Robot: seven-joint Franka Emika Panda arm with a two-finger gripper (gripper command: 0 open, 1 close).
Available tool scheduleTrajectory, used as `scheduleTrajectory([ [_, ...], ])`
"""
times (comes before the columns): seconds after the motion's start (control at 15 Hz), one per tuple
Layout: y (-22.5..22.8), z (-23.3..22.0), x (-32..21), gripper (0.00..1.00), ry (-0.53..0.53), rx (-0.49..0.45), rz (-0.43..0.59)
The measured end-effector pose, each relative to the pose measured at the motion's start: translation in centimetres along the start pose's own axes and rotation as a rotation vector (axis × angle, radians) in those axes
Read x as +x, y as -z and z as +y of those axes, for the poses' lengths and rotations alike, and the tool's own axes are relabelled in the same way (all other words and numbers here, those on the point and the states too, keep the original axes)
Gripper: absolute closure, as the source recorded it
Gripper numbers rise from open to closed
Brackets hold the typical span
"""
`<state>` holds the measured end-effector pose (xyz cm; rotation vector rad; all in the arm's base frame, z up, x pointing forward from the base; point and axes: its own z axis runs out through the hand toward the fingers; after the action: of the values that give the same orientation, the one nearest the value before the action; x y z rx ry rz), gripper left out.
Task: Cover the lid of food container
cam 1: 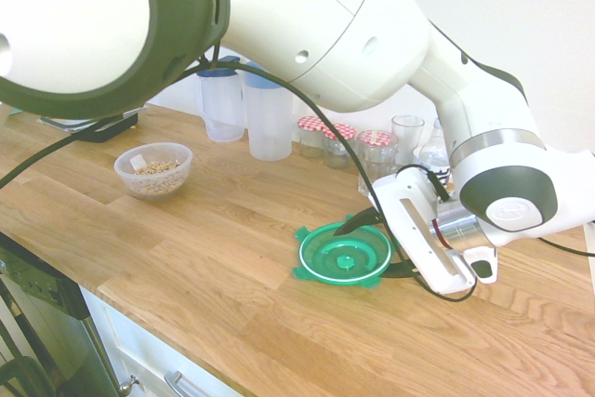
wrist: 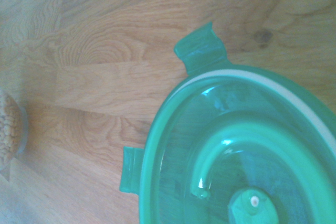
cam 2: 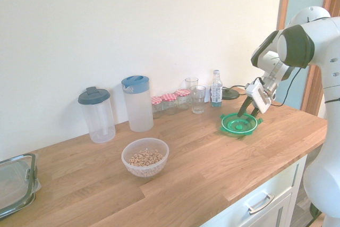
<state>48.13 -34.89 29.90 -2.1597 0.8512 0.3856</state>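
The gripper hangs right over the green lid, jaws open and holding nothing — 1 dark fingertip dips inside the lid's rim. The lid lies flat on the wooden worktop, inner side up, toward the end where the arm stands. The food container, a clear bowl of tan cereal, sits well apart from it, nearer the front edge — uncovered. 2 jugs, 3 red-capped jars and a water bottle line the wall side.
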Motion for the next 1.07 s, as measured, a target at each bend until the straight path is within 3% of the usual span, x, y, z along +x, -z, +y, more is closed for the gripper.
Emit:
scheduleTrajectory([
  [1.07, -1.8, -0.1, 0.2, 1.00, -0.018, -0.017, 0.005],
])
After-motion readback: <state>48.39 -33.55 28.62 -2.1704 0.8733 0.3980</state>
